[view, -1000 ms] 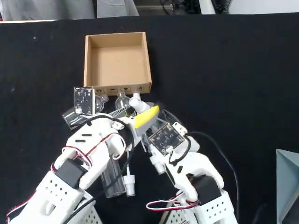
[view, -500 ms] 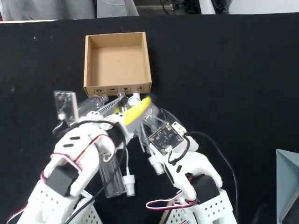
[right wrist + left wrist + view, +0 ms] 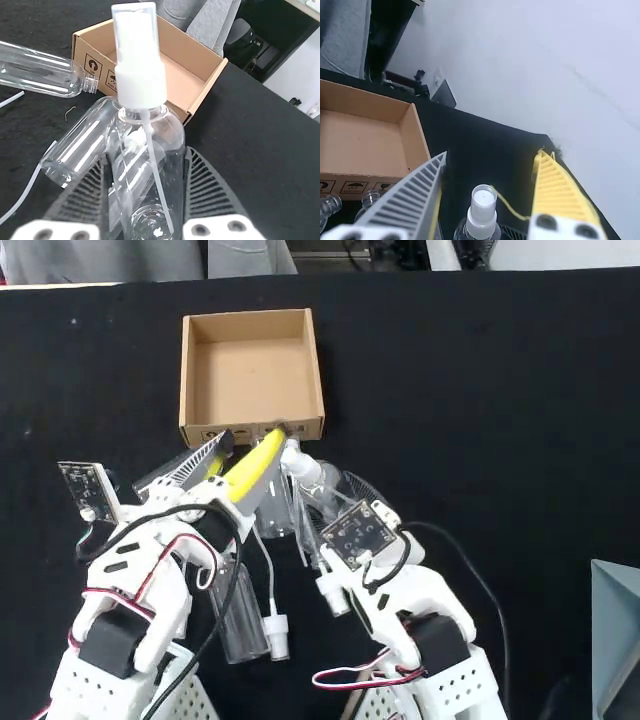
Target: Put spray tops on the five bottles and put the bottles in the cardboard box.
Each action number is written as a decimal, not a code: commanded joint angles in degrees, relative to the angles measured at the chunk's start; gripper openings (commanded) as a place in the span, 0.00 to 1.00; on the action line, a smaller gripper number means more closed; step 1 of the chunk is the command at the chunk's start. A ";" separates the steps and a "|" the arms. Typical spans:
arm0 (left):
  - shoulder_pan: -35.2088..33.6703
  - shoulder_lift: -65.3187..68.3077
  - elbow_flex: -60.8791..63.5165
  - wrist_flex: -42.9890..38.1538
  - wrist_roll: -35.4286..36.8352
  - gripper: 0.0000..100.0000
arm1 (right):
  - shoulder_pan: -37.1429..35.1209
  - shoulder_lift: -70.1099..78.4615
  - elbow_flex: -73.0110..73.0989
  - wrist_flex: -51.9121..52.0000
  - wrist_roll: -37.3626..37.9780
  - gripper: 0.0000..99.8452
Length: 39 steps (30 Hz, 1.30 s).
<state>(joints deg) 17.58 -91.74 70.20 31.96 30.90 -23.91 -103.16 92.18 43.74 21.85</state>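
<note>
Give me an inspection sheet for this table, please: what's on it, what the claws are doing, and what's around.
Surface: black table.
Job's things: cardboard box, open, empty; capped bottle upright; uncapped bottles lying near the box; loose spray top.
Clutter: grey object at table's edge, cannot tell what.
Grippers: right gripper fingers shut on capped bottle; left gripper fingers open over its spray top.
Cables: wires on the arms; black cable on table.
Surroundings: white wall.
</note>
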 commanded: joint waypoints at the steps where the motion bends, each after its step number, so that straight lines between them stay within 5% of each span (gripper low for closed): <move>1: -2.86 -0.62 -1.01 0.18 0.53 0.25 | -0.26 -5.76 -3.12 -1.41 -1.93 0.03; 26: -4.62 -0.53 7.34 -2.29 0.00 0.25 | -0.62 -5.76 -5.85 -1.76 -7.91 0.04; 39: 4.70 -0.53 14.02 -9.85 -4.13 0.25 | -0.70 -5.76 -5.58 -1.49 -7.91 0.04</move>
<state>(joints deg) 18.99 -91.74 85.05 23.34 27.65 -23.82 -103.16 91.56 43.47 14.37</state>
